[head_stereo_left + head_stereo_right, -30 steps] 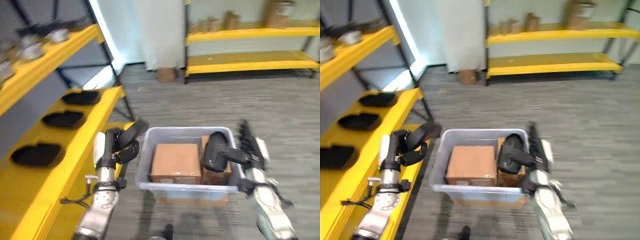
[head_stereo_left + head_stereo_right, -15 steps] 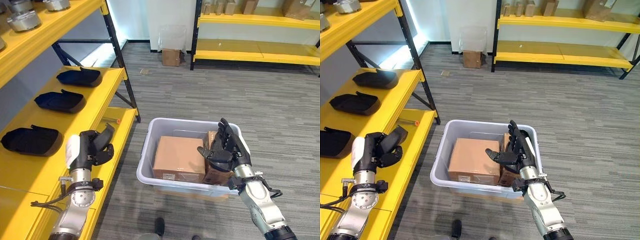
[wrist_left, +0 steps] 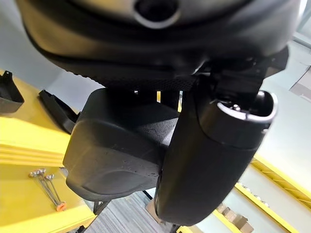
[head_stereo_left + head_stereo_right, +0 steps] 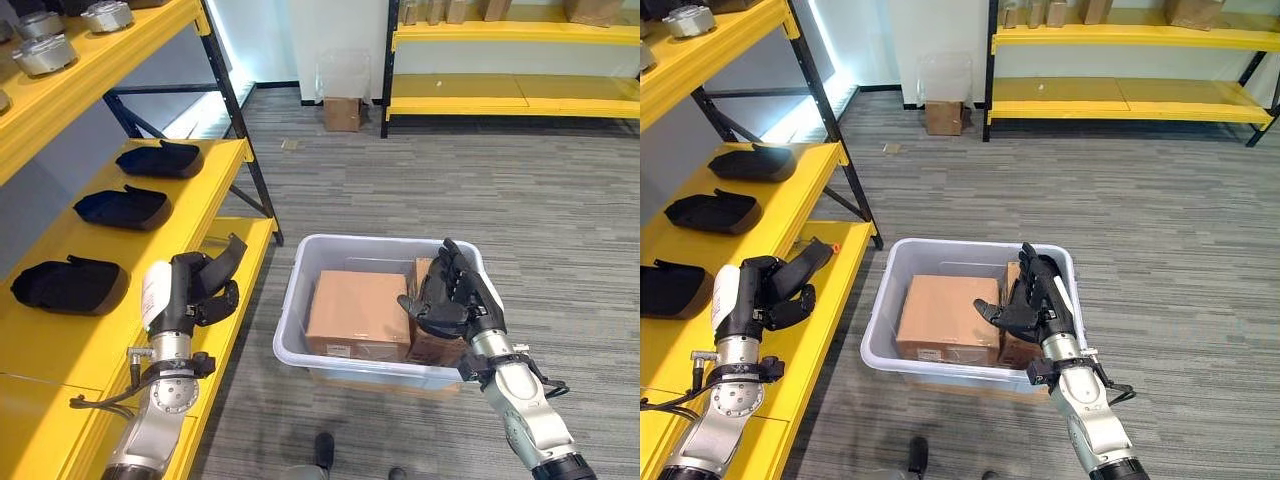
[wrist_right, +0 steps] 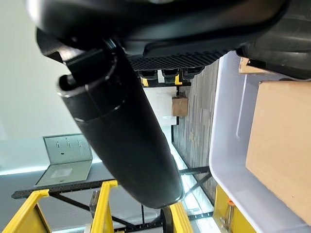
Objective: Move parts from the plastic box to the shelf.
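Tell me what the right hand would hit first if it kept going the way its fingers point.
Probably the far wall of the plastic box. The right hand is open over the smaller cardboard box, fingers aimed away from the robot. Depth is unclear, so it might pass above the rim.

- Plastic box (image 4: 300, 345): 1, on the floor.
- Cardboard boxes inside it: 2, one large (image 4: 355, 312), one smaller (image 4: 424, 340) beside it.
- Black trays on the near yellow shelf: 3 (image 4: 160, 159) (image 4: 122, 207) (image 4: 67, 285).
- Metal parts on the upper shelf (image 4: 45, 54): at least 2.
- Small cardboard box by the far wall (image 4: 342, 113): 1.
- Robot hands: 2, left (image 4: 195, 290), right (image 4: 452, 298).
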Available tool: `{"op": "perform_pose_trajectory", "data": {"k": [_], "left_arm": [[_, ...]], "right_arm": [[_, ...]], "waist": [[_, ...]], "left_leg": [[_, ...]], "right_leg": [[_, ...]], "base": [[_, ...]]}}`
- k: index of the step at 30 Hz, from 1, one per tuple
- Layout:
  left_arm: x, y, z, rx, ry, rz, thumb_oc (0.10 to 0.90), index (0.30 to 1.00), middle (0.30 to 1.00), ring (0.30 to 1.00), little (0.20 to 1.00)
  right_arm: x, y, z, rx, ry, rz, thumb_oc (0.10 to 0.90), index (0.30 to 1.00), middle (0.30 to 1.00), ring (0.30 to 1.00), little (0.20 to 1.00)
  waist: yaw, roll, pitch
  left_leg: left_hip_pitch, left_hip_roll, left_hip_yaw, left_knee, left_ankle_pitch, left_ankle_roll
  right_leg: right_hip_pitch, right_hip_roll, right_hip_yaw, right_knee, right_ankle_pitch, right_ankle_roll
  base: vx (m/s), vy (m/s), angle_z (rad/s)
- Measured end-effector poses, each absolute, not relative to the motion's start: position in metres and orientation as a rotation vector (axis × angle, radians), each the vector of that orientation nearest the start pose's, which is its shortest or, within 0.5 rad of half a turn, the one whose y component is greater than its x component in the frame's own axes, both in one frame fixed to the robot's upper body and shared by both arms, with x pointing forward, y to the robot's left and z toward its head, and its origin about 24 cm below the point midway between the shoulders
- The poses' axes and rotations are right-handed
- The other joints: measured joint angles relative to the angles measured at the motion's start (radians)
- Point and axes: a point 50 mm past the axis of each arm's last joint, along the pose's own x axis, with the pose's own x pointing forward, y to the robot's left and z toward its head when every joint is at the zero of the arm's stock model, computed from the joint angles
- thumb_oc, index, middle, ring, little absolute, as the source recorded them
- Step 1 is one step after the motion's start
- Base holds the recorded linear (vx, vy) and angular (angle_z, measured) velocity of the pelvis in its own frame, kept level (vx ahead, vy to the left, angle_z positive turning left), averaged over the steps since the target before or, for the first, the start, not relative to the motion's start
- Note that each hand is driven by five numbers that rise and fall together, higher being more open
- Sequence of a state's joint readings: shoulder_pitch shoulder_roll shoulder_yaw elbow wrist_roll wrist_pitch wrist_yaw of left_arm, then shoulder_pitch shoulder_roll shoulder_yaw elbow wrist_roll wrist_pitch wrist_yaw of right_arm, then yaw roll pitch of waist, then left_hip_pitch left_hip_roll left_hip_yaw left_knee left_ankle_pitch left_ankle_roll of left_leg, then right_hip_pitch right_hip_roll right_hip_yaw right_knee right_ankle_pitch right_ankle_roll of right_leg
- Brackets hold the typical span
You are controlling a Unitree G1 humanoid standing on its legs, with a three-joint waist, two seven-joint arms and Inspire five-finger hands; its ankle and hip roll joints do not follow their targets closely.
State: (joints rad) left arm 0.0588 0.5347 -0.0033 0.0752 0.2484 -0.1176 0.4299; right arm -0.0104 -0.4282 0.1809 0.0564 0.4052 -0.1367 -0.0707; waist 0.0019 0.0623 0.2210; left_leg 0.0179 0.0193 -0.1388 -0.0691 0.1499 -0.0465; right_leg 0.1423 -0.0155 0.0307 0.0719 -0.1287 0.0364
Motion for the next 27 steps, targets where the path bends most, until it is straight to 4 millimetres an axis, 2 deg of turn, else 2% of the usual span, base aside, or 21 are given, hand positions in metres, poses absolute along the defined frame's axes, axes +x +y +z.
{"op": "perform_pose_trajectory", "data": {"k": [6,7,8,9,10,11,12,13,15,17,18,19,20,21,22,23,24,25,26,27], "left_arm": [[0.227,0.269,0.068,0.765,-0.154,0.376,0.400,0.300,0.300,0.300,0.300],[0.227,0.268,0.069,0.764,-0.158,0.376,0.400,0.300,0.300,0.300,0.300],[0.228,0.267,0.070,0.760,-0.167,0.376,0.400,0.300,0.300,0.300,0.300],[0.228,0.268,0.072,0.760,-0.174,0.381,0.400,0.300,0.300,0.300,0.300],[0.230,0.268,0.074,0.758,-0.183,0.382,0.400,0.300,0.300,0.300,0.300],[0.232,0.267,0.077,0.755,-0.196,0.383,0.400,0.300,0.300,0.300,0.300],[0.233,0.267,0.077,0.756,-0.200,0.383,0.400,0.300,0.300,0.300,0.300],[0.233,0.267,0.077,0.756,-0.200,0.383,0.400,0.300,0.300,0.300,0.300],[0.234,0.266,0.078,0.754,-0.205,0.382,0.400,0.300,0.300,0.300,0.300],[0.236,0.264,0.080,0.751,-0.218,0.376,0.400,0.300,0.300,0.300,0.300],[0.238,0.261,0.081,0.747,-0.230,0.366,0.400,0.300,0.300,0.300,0.300],[0.243,0.253,0.085,0.738,-0.260,0.342,0.400,0.300,0.300,0.300,0.300],[0.243,0.252,0.091,0.745,-0.289,0.346,0.400,0.300,0.300,0.300,0.300],[0.246,0.252,0.104,0.760,-0.346,0.352,0.400,0.300,0.300,0.300,0.300],[0.249,0.249,0.106,0.754,-0.364,0.351,0.400,0.300,0.300,0.300,0.300],[0.249,0.249,0.108,0.765,-0.373,0.354,0.400,0.300,0.300,0.300,0.300],[0.250,0.249,0.108,0.777,-0.375,0.360,0.400,0.300,0.300,0.300,0.300],[0.250,0.249,0.109,0.776,-0.383,0.365,0.400,0.300,0.300,0.300,0.300],[0.251,0.247,0.110,0.776,-0.393,0.365,0.400,0.300,0.300,0.300,0.300],[0.251,0.246,0.109,0.770,-0.392,0.367,0.400,0.300,0.300,0.300,0.300]], "right_arm": [[0.251,-0.194,0.044,-0.024,0.000,0.118,0.900,1.000,1.000,1.000,1.000],[0.250,-0.194,0.043,-0.025,0.005,0.120,0.900,1.000,1.000,1.000,1.000],[0.249,-0.195,0.042,-0.029,0.011,0.119,0.900,1.000,1.000,1.000,1.000],[0.246,-0.196,0.039,-0.027,0.025,0.121,0.900,1.000,1.000,1.000,1.000],[0.243,-0.197,0.037,-0.029,0.033,0.117,0.900,1.000,1.000,1.000,1.000],[0.241,-0.200,0.036,-0.031,0.039,0.110,0.900,1.000,1.000,1.000,1.000],[0.241,-0.201,0.036,-0.030,0.040,0.103,0.900,1.000,1.000,1.000,1.000],[0.241,-0.202,0.037,-0.030,0.037,0.098,0.900,1.000,1.000,1.000,1.000],[0.242,-0.205,0.038,-0.031,0.030,0.087,0.900,1.000,1.000,1.000,1.000],[0.239,-0.210,0.038,-0.034,0.031,0.066,0.900,1.000,1.000,1.000,1.000],[0.237,-0.214,0.039,-0.047,0.033,0.059,0.900,1.000,1.000,1.000,1.000],[0.236,-0.216,0.036,-0.051,0.045,0.048,0.900,1.000,1.000,1.000,1.000],[0.237,-0.211,0.036,-0.042,0.039,0.064,0.900,1.000,1.000,1.000,1.000],[0.240,-0.207,0.039,-0.036,0.023,0.080,0.900,1.000,1.000,1.000,1.000],[0.242,-0.207,0.039,-0.034,0.025,0.080,0.900,1.000,1.000,1.000,1.000],[0.243,-0.205,0.039,-0.023,0.020,0.077,0.900,1.000,1.000,1.000,1.000],[0.243,-0.205,0.040,-0.026,0.015,0.080,0.900,1.000,1.000,1.000,1.000],[0.243,-0.207,0.042,-0.032,0.006,0.079,0.900,1.000,1.000,1.000,1.000],[0.243,-0.211,0.045,-0.041,-0.007,0.065,0.900,1.000,1.000,1.000,1.000],[0.243,-0.216,0.047,-0.057,-0.010,0.058,0.900,1.000,1.000,1.000,1.000]], "waist": [[0.025,0.016,0.017],[0.023,0.021,0.019],[0.002,0.026,0.024],[0.003,0.014,0.037],[-0.004,-0.002,0.042],[-0.026,-0.019,0.051],[-0.030,-0.028,0.057],[-0.034,-0.045,0.060],[-0.052,-0.056,0.060],[-0.068,-0.070,0.058],[-0.080,-0.066,0.056],[-0.098,-0.060,0.051],[-0.103,-0.069,0.023],[-0.127,-0.111,0.009],[-0.111,-0.102,0.007],[-0.099,-0.102,0.008],[-0.107,-0.102,0.007],[-0.118,-0.102,0.007],[-0.127,-0.092,0.002],[-0.141,-0.059,-0.007]], "left_leg": [[-0.004,0.014,-0.024,0.000,0.016,-0.024],[-0.014,0.015,-0.030,-0.006,0.026,-0.038],[-0.022,0.025,-0.023,-0.013,0.004,-0.041],[-0.030,0.053,0.112,-0.001,-0.066,-0.007],[-0.037,0.065,0.197,0.004,-0.125,-0.004],[-0.037,0.079,0.261,0.013,-0.147,0.015],[-0.042,0.085,0.290,0.021,-0.129,0.036],[-0.031,0.106,0.305,0.054,-0.115,0.014],[-0.018,0.129,0.319,0.094,-0.116,0.015],[-0.008,0.157,0.379,0.213,-0.111,0.030],[0.003,0.152,0.381,0.244,-0.021,0.089],[-0.007,0.121,0.379,0.213,0.006,0.089],[-0.009,0.107,0.353,0.101,0.069,0.020],[-0.022,0.083,0.347,0.036,0.116,-0.030],[-0.015,0.120,0.405,0.045,0.054,0.023],[0.008,0.168,0.465,0.068,0.024,0.013],[0.028,0.209,0.506,0.092,0.002,0.000],[0.044,0.228,0.520,0.107,-0.013,-0.019],[0.071,0.224,0.518,0.100,-0.017,-0.031],[0.081,0.220,0.510,0.094,-0.020,-0.048]], "right_leg": [[-0.012,0.025,-0.041,0.068,-0.033,-0.015],[-0.011,0.029,-0.063,0.078,-0.037,-0.022],[-0.004,0.028,-0.096,0.083,-0.040,-0.035],[0.007,0.024,-0.131,0.092,-0.039,-0.042],[0.016,0.001,-0.174,0.088,-0.036,-0.046],[0.022,-0.024,-0.212,0.089,-0.037,-0.053],[0.023,-0.043,-0.241,0.092,-0.038,-0.055],[0.025,-0.081,-0.268,0.093,-0.036,-0.055],[0.027,-0.111,-0.289,0.098,-0.035,-0.052],[0.035,-0.146,-0.312,0.109,-0.033,-0.033],[0.036,-0.160,-0.319,0.150,-0.045,-0.013],[-0.075,-0.178,-0.278,0.314,-0.105,0.013],[-0.138,-0.134,-0.251,0.256,-0.118,0.003],[-0.152,-0.155,-0.243,0.175,-0.016,-0.019],[-0.152,-0.159,-0.264,0.170,0.013,-0.014],[-0.149,-0.168,-0.269,0.173,0.019,-0.011],[-0.141,-0.188,-0.286,0.182,0.019,-0.010],[-0.140,-0.215,-0.293,0.195,0.017,0.004],[-0.137,-0.248,-0.300,0.198,0.015,0.055],[-0.133,-0.265,-0.311,0.195,0.024,0.090]], "base": [[-0.05,-0.067,0.19],[-0.02,-0.014,0.71],[-0.06,0.014,0.92],[-0.06,0.029,1.10],[-0.05,0.051,1.14],[-0.03,0.065,1.10],[-0.07,0.118,0.93],[-0.09,0.170,0.68],[-0.10,0.158,0.43],[-0.08,0.163,0.45],[-0.11,0.420,1.01],[-0.07,0.371,1.06],[-0.06,0.484,1.41],[-0.03,0.332,1.07],[-0.04,0.425,0.80],[0.03,0.421,0.43],[0.06,0.326,0.45],[0.07,0.320,0.71],[-0.01,0.336,0.69],[0.04,0.350,0.55]]}}
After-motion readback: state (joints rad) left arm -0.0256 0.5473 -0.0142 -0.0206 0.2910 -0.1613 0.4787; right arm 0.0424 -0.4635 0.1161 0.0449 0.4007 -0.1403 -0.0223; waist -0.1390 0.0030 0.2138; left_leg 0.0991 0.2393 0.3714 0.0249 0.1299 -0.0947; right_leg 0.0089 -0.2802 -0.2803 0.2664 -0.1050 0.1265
